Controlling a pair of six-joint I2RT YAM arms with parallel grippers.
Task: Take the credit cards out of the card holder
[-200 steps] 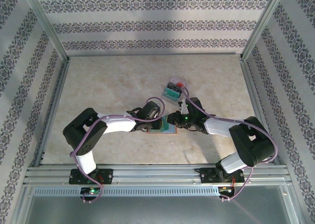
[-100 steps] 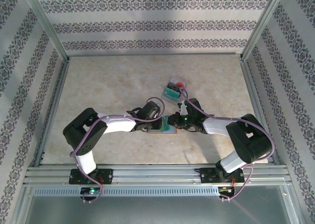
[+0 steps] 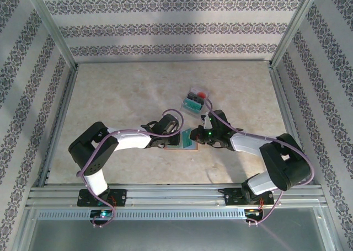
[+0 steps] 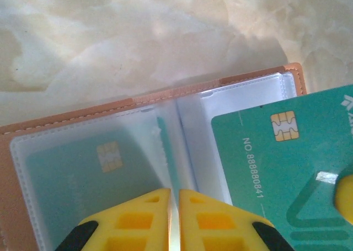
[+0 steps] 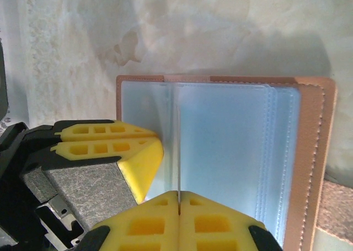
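Left arm (image 3: 132,139), right arm (image 3: 248,143), jaws pinched.

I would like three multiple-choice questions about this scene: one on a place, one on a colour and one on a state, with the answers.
1. Where does the loose card stack lie?
A. beyond the card holder, away from the arm bases
B. between the arm bases
C. against the left wall

2. What colour is the card in the right tool?
A. red
B. teal
C. yellow

3. The card holder is:
A. folded shut
B. open
C. upside down

Answers: 1 A, the top view shows the stack farther up the table. 2 B, the left wrist view shows it teal, with a chip. 3 B, its clear pockets are showing.
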